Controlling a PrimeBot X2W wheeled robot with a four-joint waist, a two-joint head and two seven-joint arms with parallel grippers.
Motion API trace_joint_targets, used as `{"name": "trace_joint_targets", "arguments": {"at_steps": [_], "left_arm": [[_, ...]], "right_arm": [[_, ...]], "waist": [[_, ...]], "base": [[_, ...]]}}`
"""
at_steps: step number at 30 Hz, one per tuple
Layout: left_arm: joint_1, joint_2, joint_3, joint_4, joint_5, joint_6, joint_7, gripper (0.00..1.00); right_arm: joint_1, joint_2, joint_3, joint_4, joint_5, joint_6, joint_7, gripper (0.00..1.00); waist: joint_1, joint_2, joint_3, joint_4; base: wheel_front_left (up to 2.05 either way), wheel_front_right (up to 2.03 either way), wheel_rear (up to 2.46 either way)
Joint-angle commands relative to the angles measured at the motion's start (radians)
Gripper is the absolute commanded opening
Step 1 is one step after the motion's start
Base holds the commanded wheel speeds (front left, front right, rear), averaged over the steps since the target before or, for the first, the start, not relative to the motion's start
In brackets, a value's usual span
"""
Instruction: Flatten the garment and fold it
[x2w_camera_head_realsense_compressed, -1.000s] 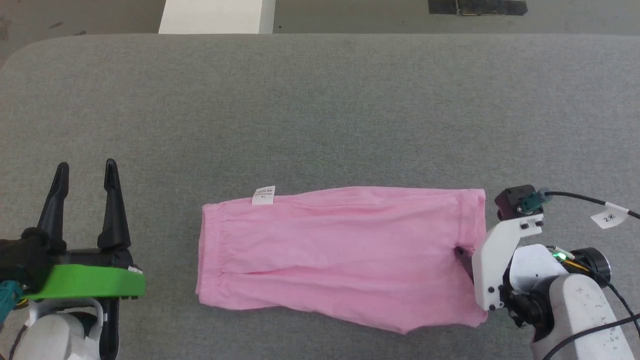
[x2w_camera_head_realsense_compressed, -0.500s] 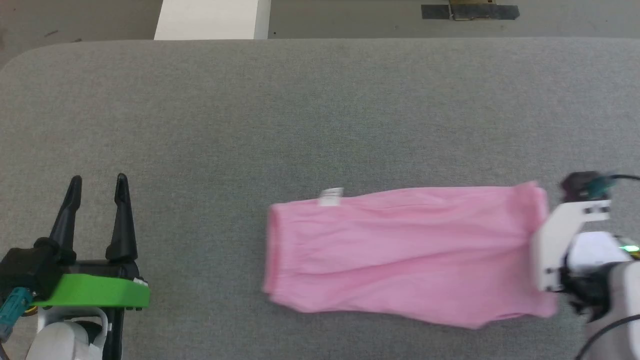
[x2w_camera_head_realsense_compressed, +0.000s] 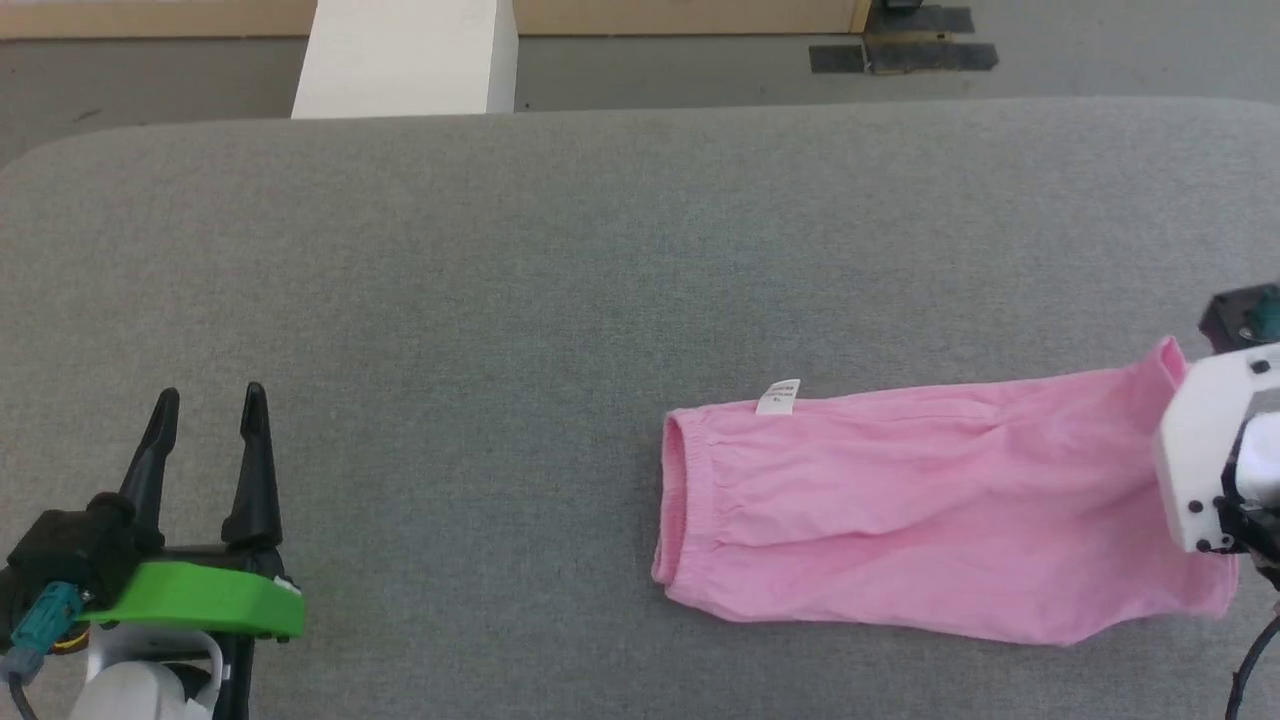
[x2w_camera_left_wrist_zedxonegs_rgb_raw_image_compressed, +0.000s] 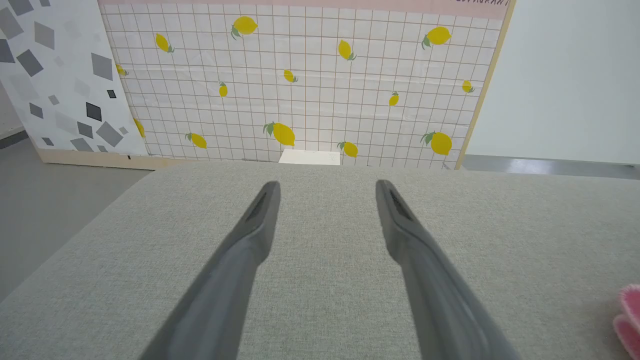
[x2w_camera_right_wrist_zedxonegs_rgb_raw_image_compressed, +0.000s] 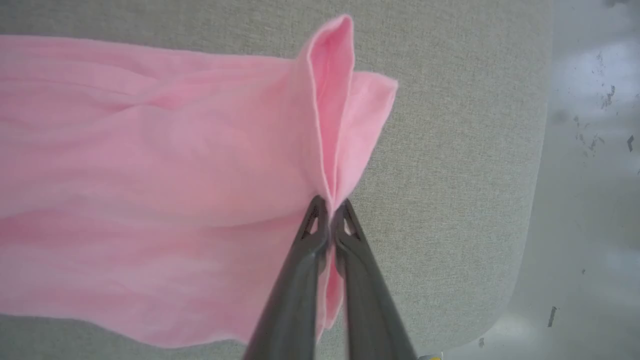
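grey fabric worktop (x2w_camera_head_realsense_compressed: 500, 250) carries the garment (x2w_camera_head_realsense_compressed: 900, 520) on its right half, gathered edge (x2w_camera_head_realsense_compressed: 678, 500) leftward, white label (x2w_camera_head_realsense_compressed: 779, 396) on the far edge. right end effector (x2w_camera_right_wrist_zedxonegs_rgb_raw_image_compressed: 331, 201) is clenched on the garment's raised right hem (x2w_camera_right_wrist_zedxonegs_rgb_raw_image_compressed: 332, 100). left end effector (x2w_camera_head_realsense_compressed: 211, 392) stands released, well apart from it.

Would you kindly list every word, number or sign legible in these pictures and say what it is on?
White label on the garment: printed lines, too small to read.
Pink strip atop the lemon-patterned panel: lettering cut off by the picture's edge, unreadable.
No text can be quoted.
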Motion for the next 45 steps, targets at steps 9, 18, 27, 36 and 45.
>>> {"name": "trace_joint_targets", "arguments": {"at_steps": [9,18,27,36,45], "left_arm": [[0.035,0.001,0.009,-0.056,-0.01,0.028,0.014,1.0],[0.062,0.005,0.011,-0.077,-0.015,0.028,0.008,1.0],[0.045,-0.002,-0.004,-0.062,-0.022,0.02,0.002,1.0],[0.036,-0.007,-0.006,-0.037,-0.03,0.009,-0.005,1.0],[0.043,-0.001,-0.01,-0.029,-0.022,0.011,-0.008,1.0]], "right_arm": [[0.01,-0.055,0.222,-0.32,0.21,-0.002,0.264,0.0],[-0.039,0.086,0.42,-0.28,0.271,-0.002,0.215,0.0],[-0.122,0.206,0.509,-0.059,0.25,-0.002,0.055,0.0],[-0.156,0.252,0.551,0.134,0.201,-0.002,-0.058,0.51],[-0.19,0.274,0.649,0.089,0.302,-0.002,-0.116,1.0]], "waist": [[0.0,-0.0001,-0.035,-0.014],[0.0,-0.0001,-0.023,0.019],[0.0,-0.0001,0.011,0.084],[0.0,-0.0001,0.026,0.113],[0.0,-0.0001,-0.001,0.074]], "base": [[0.0,0.0,0.0],[0.0,0.0,0.0],[0.0,0.0,0.0],[0.0,0.0,0.0],[0.0,0.0,0.0]]}}
